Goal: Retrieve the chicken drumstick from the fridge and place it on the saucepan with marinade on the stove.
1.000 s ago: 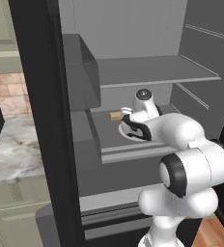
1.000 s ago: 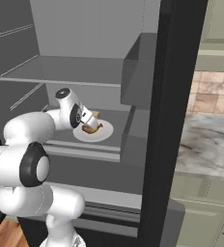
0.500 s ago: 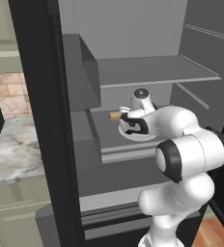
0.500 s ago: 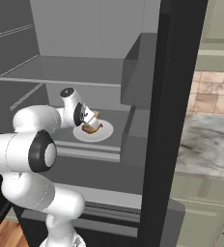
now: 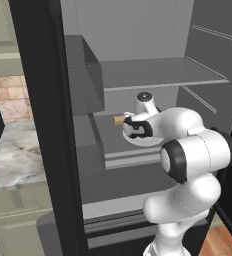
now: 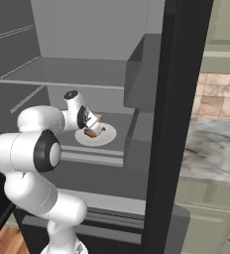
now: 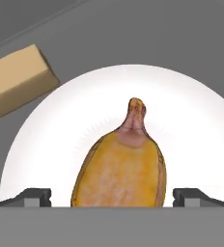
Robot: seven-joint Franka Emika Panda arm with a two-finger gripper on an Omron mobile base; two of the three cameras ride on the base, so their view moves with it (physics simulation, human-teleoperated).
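The chicken drumstick (image 7: 121, 166) is golden-brown and lies on a white plate (image 7: 191, 125) on a middle shelf of the open fridge (image 5: 43, 125). My gripper (image 7: 113, 197) is open and hovers right at the drumstick, with one dark fingertip (image 7: 34, 197) on each side of it and no contact visible. From the base views the gripper (image 5: 135, 131) (image 6: 90, 124) reaches over the plate (image 6: 106, 135), with the drumstick (image 6: 92, 132) just under it. The saucepan with marinade and the stove are out of view.
A pale tan block (image 7: 15, 82) (image 5: 119, 120) lies on the shelf just beside the plate. A grey shelf (image 5: 158, 72) spans above the hand. A grey bin (image 5: 83, 75) hangs at the left. The black door edge (image 6: 174, 124) stands to the right.
The hand has edged a little lower and closer onto the plate, and the arm's elbow has swung up. The jaws stayed open.
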